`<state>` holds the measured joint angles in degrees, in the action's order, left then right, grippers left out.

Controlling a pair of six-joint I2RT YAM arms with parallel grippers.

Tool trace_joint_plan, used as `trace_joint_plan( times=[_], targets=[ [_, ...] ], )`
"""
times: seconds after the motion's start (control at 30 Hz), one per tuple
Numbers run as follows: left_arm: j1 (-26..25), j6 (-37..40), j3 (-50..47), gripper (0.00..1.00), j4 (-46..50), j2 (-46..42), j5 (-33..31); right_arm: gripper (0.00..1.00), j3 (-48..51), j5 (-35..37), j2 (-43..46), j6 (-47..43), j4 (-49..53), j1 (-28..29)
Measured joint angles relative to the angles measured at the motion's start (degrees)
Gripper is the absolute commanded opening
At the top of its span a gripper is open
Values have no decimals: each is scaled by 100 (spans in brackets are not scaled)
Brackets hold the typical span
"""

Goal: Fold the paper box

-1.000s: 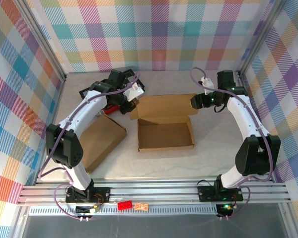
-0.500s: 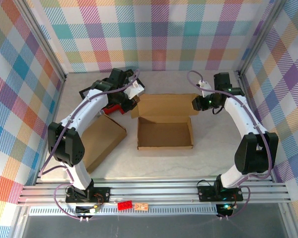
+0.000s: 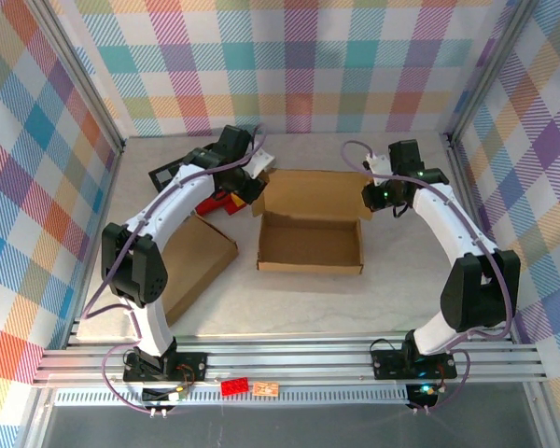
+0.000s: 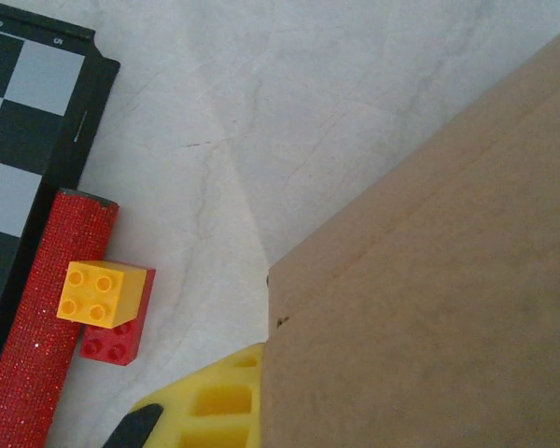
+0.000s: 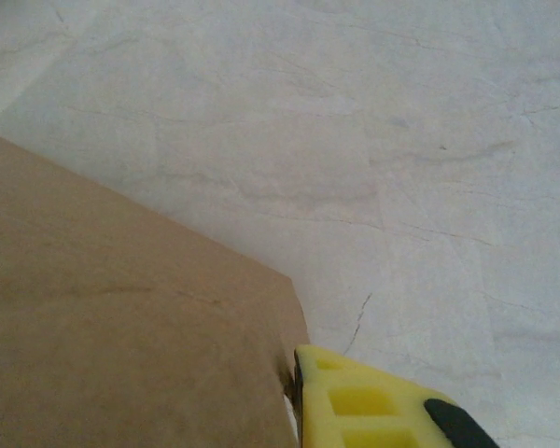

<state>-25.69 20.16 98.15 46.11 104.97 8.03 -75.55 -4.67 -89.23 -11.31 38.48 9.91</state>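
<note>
Where the rectangular cardboard box (image 3: 310, 245) rests, the table (image 3: 401, 280) looks marbled.

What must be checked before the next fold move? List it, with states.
1. Left gripper at the lid's left corner: ok.
2. Left grip on lid: cannot tell. The gripper is shut, one finger meets the lid's edge, and the other is hidden.
3. Right gripper at the lid's right corner: ok.
4. Right grip on lid: cannot tell. One finger sits at the corner, and the other is hidden.
5. Box open and empty inside: ok.
6. Bricks apart from the lid's edge: ok.
</note>
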Motion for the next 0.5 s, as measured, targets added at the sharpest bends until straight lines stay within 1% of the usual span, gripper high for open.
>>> trace_joint_plan(
  times=[0.07, 0.13, 0.33, 0.5],
  targets=[
    [-17, -190, 9, 0, -35, 0, -46, 14, 0, 107, 37, 118, -15, 37],
    [-17, -400, 15, 0, -116, 0, -70, 8, 0, 164, 55, 289, -28, 74],
    [-33, -1062, 37, 0, -286, 33, -136, 0, 0, 299, 57, 916, -46, 195],
    [-48, -1738, 37, 0, -597, 72, -173, 0, 2, 564, 57, 1674, -299, 269]
  ],
)
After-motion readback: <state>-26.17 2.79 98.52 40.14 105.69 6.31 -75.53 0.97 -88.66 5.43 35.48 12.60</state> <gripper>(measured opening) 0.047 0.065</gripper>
